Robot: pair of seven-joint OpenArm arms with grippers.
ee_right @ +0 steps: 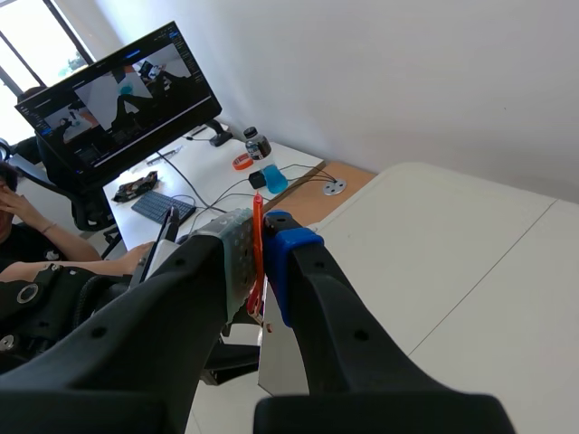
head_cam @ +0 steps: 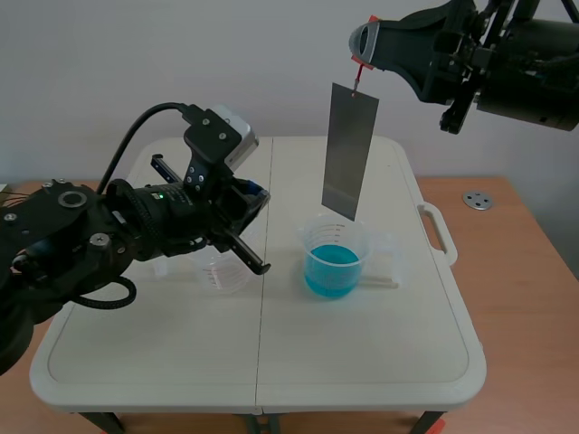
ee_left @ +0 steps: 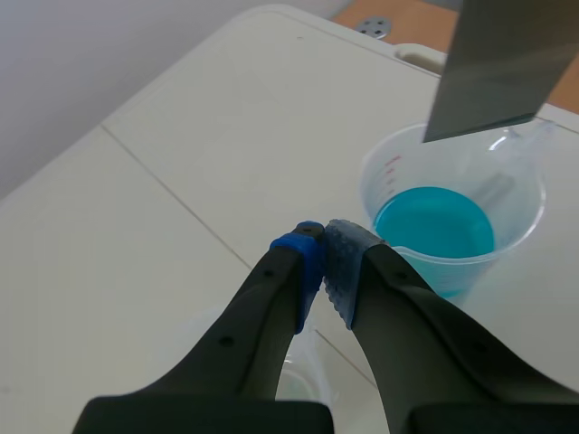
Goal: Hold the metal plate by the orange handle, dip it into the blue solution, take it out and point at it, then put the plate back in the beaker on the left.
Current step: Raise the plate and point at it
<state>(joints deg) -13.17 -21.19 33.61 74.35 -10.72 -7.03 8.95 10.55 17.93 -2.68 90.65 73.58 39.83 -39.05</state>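
Note:
A grey metal plate (head_cam: 349, 150) hangs upright from a thin orange handle (head_cam: 360, 74), its lower edge just above the beaker of blue solution (head_cam: 333, 260). My right gripper (head_cam: 365, 45), raised high at the right, is shut on that handle (ee_right: 258, 253); the plate (ee_right: 282, 357) shows below its fingers. My left gripper (head_cam: 246, 237) is shut on nothing and hovers over the clear empty beaker (head_cam: 223, 269) on the left. In the left wrist view the left gripper (ee_left: 324, 237) points toward the blue beaker (ee_left: 443, 226), with the plate's lower end (ee_left: 498, 72) above it.
The white folding table (head_cam: 136, 362) has a carry handle (head_cam: 438, 233) at its right edge. A round metal fitting (head_cam: 477, 200) lies on the wooden surface beyond. In the right wrist view a desk with a monitor (ee_right: 118, 90) and a seated person (ee_right: 27, 253) is beside the table.

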